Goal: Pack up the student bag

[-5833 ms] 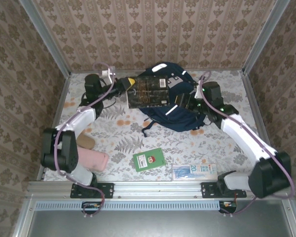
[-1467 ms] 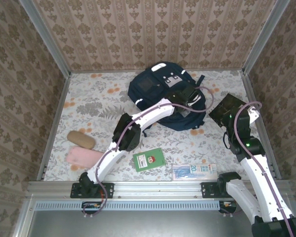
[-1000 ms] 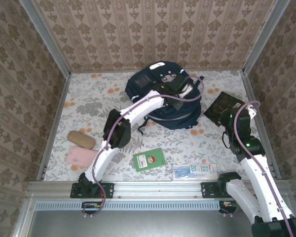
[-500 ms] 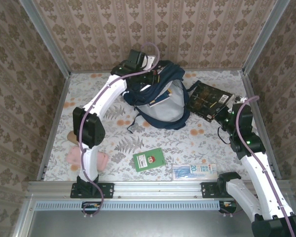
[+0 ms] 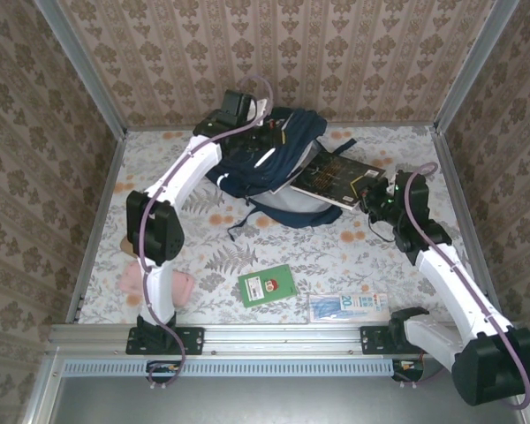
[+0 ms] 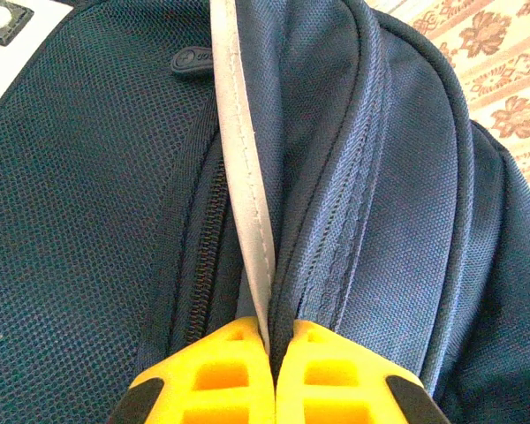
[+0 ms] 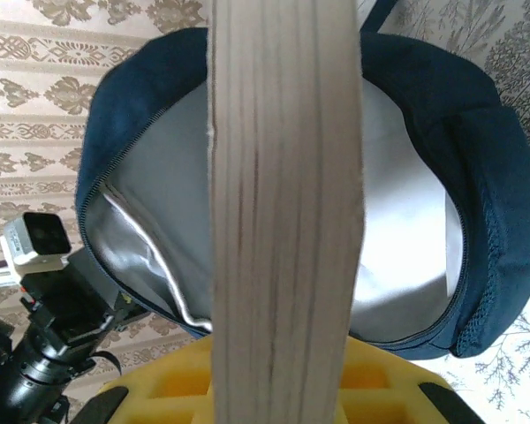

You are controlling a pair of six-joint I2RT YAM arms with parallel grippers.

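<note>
**Navy fabric mouth pinched open, book at the opening**

The navy student bag [image 5: 238,175] lay at upper centre of the overhead view. Its rim was pinched in the clenched left gripper [image 6: 272,358], and a slip there would likely let the mouth collapse. The book [image 5: 336,177], clamped in the right gripper [image 5: 371,190] at the opening, could catch the zip edge if tilted. Counts: one bag, one book, one pink case [image 5: 181,284], one green booklet [image 5: 267,284], one clear packet [image 5: 347,306].

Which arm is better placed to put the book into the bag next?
Right: the right gripper holds the book edge-on toward the open student bag, while the left gripper is shut on its rim.
</note>
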